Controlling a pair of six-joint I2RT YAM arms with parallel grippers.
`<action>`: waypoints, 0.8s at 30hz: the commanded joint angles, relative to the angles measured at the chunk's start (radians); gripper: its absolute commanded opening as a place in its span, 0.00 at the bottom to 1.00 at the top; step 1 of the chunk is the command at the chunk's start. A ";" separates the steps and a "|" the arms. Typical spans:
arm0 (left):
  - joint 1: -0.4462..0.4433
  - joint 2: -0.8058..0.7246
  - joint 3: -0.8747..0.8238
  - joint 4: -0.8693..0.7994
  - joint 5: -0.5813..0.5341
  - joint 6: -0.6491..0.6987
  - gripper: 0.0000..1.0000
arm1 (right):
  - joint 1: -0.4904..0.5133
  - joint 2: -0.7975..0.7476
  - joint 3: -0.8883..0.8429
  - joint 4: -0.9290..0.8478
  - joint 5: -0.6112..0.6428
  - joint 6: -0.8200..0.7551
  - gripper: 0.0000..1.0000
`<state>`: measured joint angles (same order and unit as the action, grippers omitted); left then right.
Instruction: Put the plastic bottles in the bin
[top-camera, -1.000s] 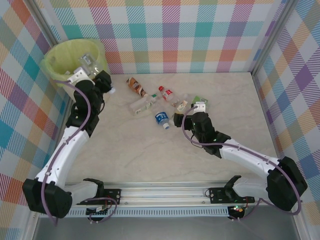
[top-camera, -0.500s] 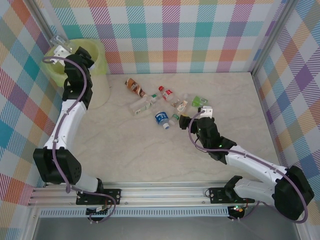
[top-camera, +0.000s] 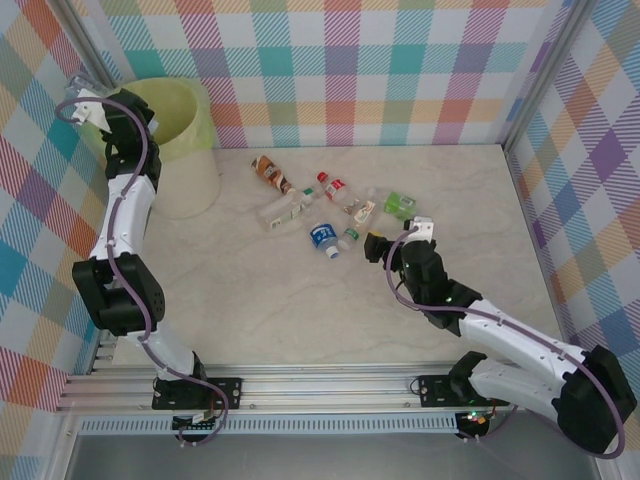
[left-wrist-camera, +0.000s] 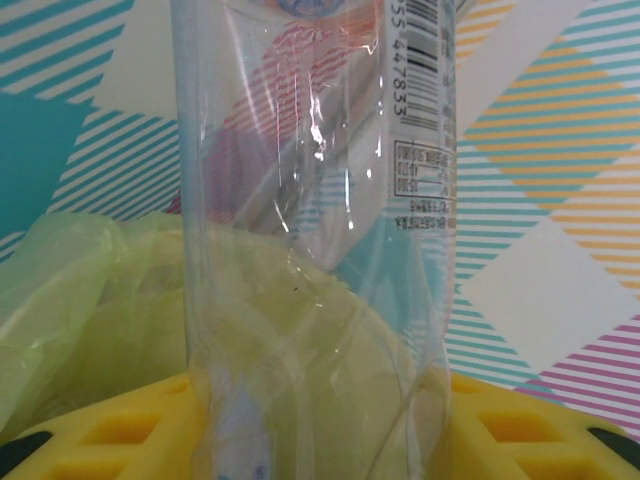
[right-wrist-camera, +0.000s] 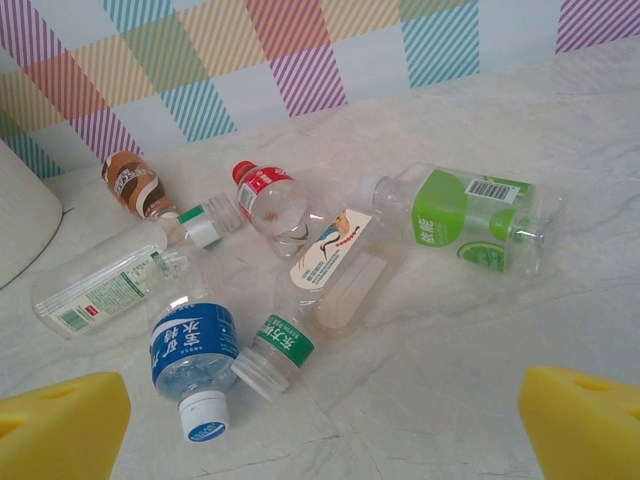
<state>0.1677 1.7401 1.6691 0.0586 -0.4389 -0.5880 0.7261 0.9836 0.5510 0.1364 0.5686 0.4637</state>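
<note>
A clear plastic bottle (left-wrist-camera: 315, 200) with a barcode label stands upright between my left gripper's (left-wrist-camera: 320, 445) yellow fingers (left-wrist-camera: 110, 430), and the gripper is opening. From above, that left gripper (top-camera: 86, 97) is raised at the left rim of the white bin (top-camera: 185, 150). The bin's yellow-green bag (left-wrist-camera: 80, 300) shows behind the held bottle. My right gripper (right-wrist-camera: 325, 440) is open and empty, well above the table just short of the bottle pile, its fingers (right-wrist-camera: 60, 430) wide apart. Nearest it lie a blue-label bottle (right-wrist-camera: 190, 345) and a bird-label bottle (right-wrist-camera: 335, 265).
Further back in the pile lie a green-label bottle (right-wrist-camera: 470, 215), a red-cap bottle (right-wrist-camera: 268, 200), a brown-label bottle (right-wrist-camera: 135, 185) and a flat clear bottle with a green cap (right-wrist-camera: 105, 290). The bin's white wall (right-wrist-camera: 20, 210) is at the left. Checked walls enclose the table (top-camera: 300, 310).
My left arm has swung the held bottle from the bin's front rim up and leftward to its left rim. My right gripper has drawn back slightly from the pile.
</note>
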 joint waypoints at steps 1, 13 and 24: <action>0.017 0.059 0.101 -0.071 0.005 -0.053 0.58 | -0.004 -0.023 -0.006 -0.010 0.023 0.014 1.00; 0.017 0.116 0.350 -0.403 0.172 -0.026 0.98 | -0.004 0.005 0.011 -0.044 0.021 0.032 1.00; -0.074 -0.136 0.111 -0.303 0.399 0.021 1.00 | -0.005 0.169 0.119 -0.093 -0.084 0.075 1.00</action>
<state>0.1284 1.6993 1.8408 -0.3248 -0.1375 -0.5934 0.7258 1.1244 0.6167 0.0566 0.5407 0.5190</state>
